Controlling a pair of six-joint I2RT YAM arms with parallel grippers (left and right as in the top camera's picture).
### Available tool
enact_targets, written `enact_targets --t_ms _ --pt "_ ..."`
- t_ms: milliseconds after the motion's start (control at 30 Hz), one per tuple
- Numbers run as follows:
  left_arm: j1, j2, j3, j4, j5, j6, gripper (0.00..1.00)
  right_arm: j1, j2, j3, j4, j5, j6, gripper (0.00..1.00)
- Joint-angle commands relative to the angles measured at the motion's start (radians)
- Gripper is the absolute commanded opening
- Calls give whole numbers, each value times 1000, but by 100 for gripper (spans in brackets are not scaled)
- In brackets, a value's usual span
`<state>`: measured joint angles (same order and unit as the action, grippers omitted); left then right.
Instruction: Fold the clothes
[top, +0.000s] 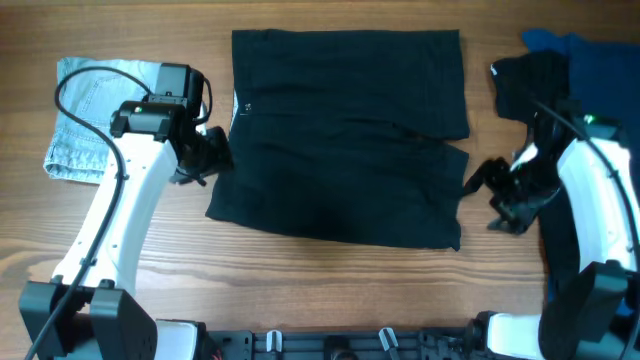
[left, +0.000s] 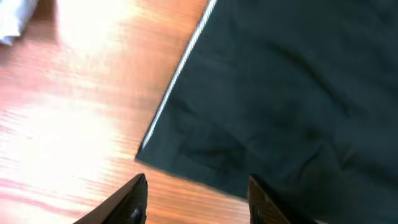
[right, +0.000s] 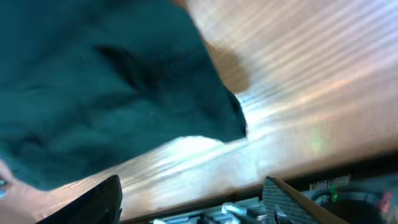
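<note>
As seen from overhead, the black garment (top: 345, 140) lies spread at the centre of the table (top: 300, 290). The left gripper (top: 205, 155) is just beside its 9 o'clock edge and the right gripper (top: 492, 192) near its 4 o'clock corner. Folded denim (top: 85, 115) sits at 9 o'clock, blue clothes (top: 590, 55) at 2 o'clock. Left wrist: fingers (left: 134, 199) apart and empty, a garment corner at 8 o'clock. Right wrist: fingers (right: 102, 202) wide apart and empty, the garment at 11 o'clock.

From overhead we look straight down on the table (top: 330, 270), black garment (top: 350, 130) spread mid-frame. Over to the left wrist: we sit low and close, looking past the left gripper (left: 196, 183) at that garment's left edge. Right wrist, closer still and blurred, we look past the right gripper (right: 193, 182) at its right corner.
</note>
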<state>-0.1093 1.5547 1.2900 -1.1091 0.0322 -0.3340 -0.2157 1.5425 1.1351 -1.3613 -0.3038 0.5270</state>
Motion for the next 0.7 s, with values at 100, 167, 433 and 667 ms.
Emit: enact_targets --t_ms 100,167,433,667 --pt "15 4 -3 40 -25 12 52 63 -68 -316 239 -145 217 72" --pt "15 5 -3 42 -23 12 52 87 -67 -369 324 -140 248 72" --pt "15 5 -8 50 -23 5 52 95 -67 -408 452 72 340 60" --pt "15 21 -15 48 -23 -14 60 95 -67 -410 427 42 367 65"
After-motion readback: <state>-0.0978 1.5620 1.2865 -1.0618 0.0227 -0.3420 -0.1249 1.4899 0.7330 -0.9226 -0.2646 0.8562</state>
